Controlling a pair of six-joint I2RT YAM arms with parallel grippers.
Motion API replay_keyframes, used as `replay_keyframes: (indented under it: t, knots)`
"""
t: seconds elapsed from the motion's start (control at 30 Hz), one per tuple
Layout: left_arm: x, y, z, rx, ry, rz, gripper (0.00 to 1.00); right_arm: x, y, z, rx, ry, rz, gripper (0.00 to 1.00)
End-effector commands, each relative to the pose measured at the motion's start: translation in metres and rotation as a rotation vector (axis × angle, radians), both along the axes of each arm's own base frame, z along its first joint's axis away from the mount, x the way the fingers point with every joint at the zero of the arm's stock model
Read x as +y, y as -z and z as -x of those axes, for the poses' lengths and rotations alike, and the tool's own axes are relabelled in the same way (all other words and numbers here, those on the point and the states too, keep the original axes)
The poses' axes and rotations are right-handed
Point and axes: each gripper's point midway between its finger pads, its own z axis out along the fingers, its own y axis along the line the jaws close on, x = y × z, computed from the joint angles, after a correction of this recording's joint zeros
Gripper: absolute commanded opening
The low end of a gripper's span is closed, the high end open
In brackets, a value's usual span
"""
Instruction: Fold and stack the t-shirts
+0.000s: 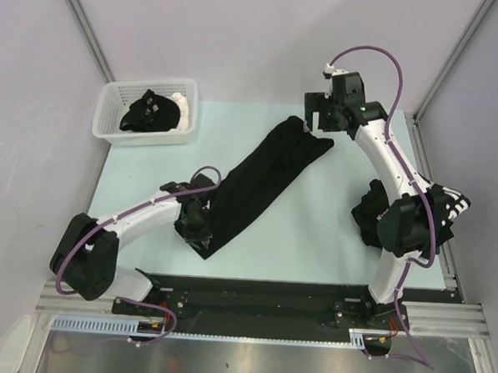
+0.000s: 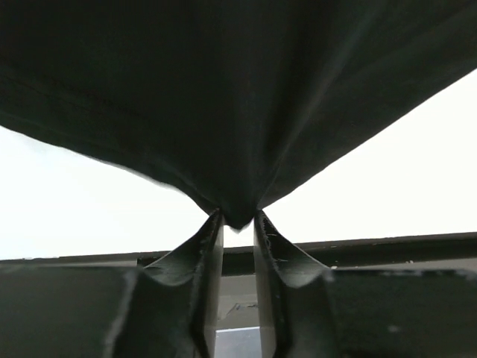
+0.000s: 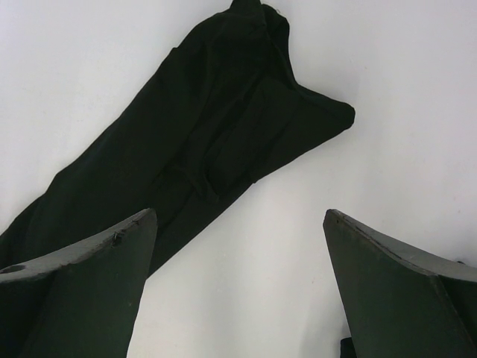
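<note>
A soft black short-sleeved t-shirt [image 1: 262, 183] lies drawn out in a long narrow band across the pale green bench [image 1: 313, 240]. In the top view it runs from about 7 o'clock, near the left arm, up to about 1 o'clock, under the right arm's wrist. The left tool [image 2: 238, 218] is closed to a narrow gap on the near end of this band. In its wrist view the cloth gathers into a pinched point between the two fingers [image 2: 211, 253] and fans out above them.

The right tool [image 3: 237, 214] is spread wide and holds nothing. Its wrist view shows the far end of the black band lying on the bench just beyond and to the left of the fingers, not touching them.

At 10 o'clock on the bench stands a white slotted plastic basket [image 1: 109, 122] with a crumpled black garment [image 1: 148, 113] and a bit of white cloth [image 1: 181, 103] inside. At 3 o'clock, partly hidden behind the right arm, sits a dark cloth heap [image 1: 368, 216]. White marks show on its right side, too small to read. No print or writing shows on the stretched shirt.
</note>
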Motion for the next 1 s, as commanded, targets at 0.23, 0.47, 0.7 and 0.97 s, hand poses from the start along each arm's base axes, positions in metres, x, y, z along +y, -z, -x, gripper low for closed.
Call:
replay_keyframes:
  t: [0.23,0.47,0.7,0.97]
  knots:
    - [-0.005,-0.004,0.003,-0.005,-0.008,0.011,0.36,-0.004,-0.01,0.0,-0.034,0.007,-0.004,1.0]
    - [-0.003,0.003,0.011,0.015,0.0,0.005,0.38,-0.004,-0.012,0.002,-0.043,0.008,-0.011,1.0]
    - [-0.001,0.011,0.009,0.019,0.009,-0.036,0.42,-0.009,-0.015,0.003,-0.051,0.008,-0.006,1.0]
    - [-0.007,0.024,0.005,0.038,0.03,-0.057,0.43,-0.022,-0.023,0.004,-0.067,0.019,0.001,1.0]
